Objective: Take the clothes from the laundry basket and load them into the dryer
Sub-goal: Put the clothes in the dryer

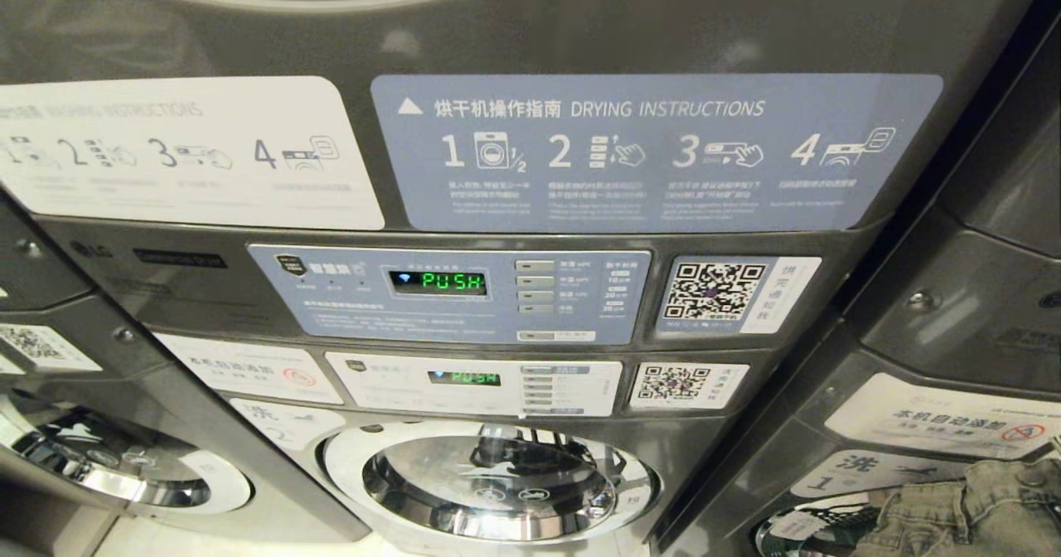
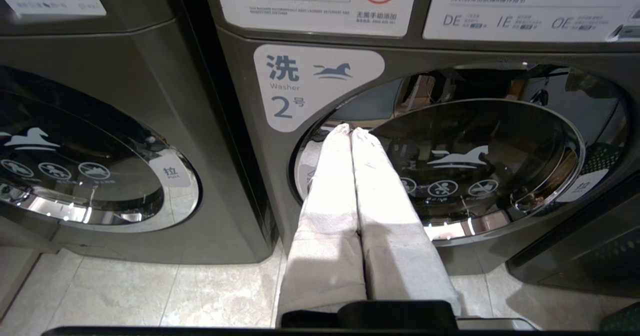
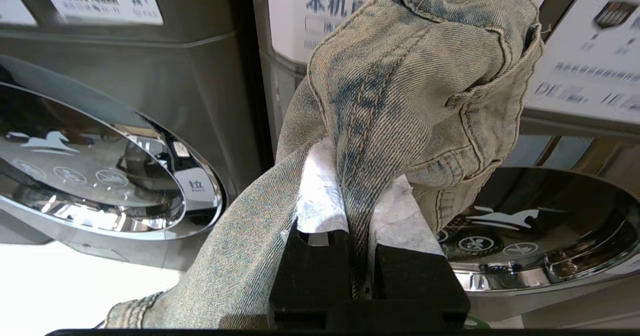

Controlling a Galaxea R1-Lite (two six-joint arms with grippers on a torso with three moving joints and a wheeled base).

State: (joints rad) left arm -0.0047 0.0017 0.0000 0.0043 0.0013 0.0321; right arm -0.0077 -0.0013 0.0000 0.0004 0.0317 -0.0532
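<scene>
- Denim garment pinched in right gripper; not yet loaded.
- Left gripper fingers pressed together, empty, facing washer door.
- Dryer door only partly seen; loading remains.

A self-service laundromat. Grey stacked machines stand side by side, dryer above washer, on a pale tiled floor. A blue "Drying Instructions" panel, payment QR-code stickers, a display reading "PUSH" and a numbered "Washer 2" label mark shared, pay-per-use machines.
</scene>
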